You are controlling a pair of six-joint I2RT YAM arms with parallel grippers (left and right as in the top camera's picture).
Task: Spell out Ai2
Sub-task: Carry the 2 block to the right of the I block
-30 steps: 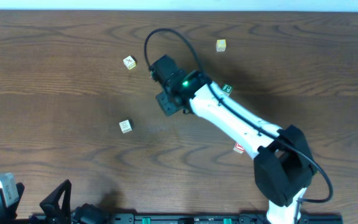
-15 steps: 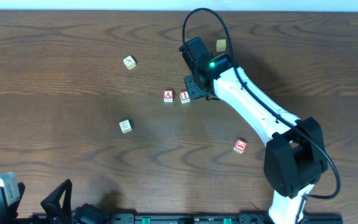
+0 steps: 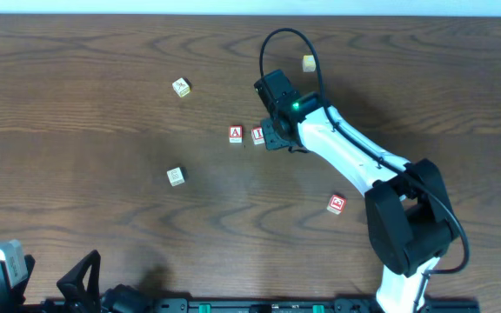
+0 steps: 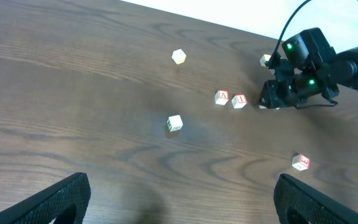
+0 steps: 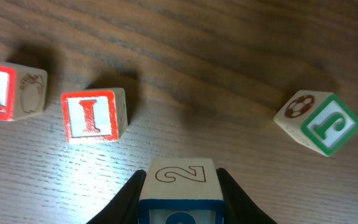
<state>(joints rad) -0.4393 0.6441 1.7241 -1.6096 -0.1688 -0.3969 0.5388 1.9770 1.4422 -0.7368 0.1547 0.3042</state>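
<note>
A red letter A block (image 3: 236, 134) and a red letter I block (image 3: 257, 134) stand side by side on the table, A on the left. They also show in the right wrist view, A (image 5: 2, 92) and I (image 5: 92, 116). My right gripper (image 5: 180, 194) is shut on a blue-and-white 2 block (image 5: 180, 176), held just right of and nearer the camera than the I block. In the overhead view the right gripper (image 3: 273, 136) sits just right of the I block. My left gripper (image 4: 179, 199) is open and empty over bare table.
A green J block (image 5: 319, 123) lies to the right of my right gripper. Loose blocks lie upper left of centre, at the top just right (image 3: 309, 63) of centre and left middle (image 3: 176, 176). A red block (image 3: 336, 204) lies near the right arm's base.
The right arm swung right, off the A and I blocks it was covering. It then shifted slightly back down-left toward the I block. The left arm has not moved.
</note>
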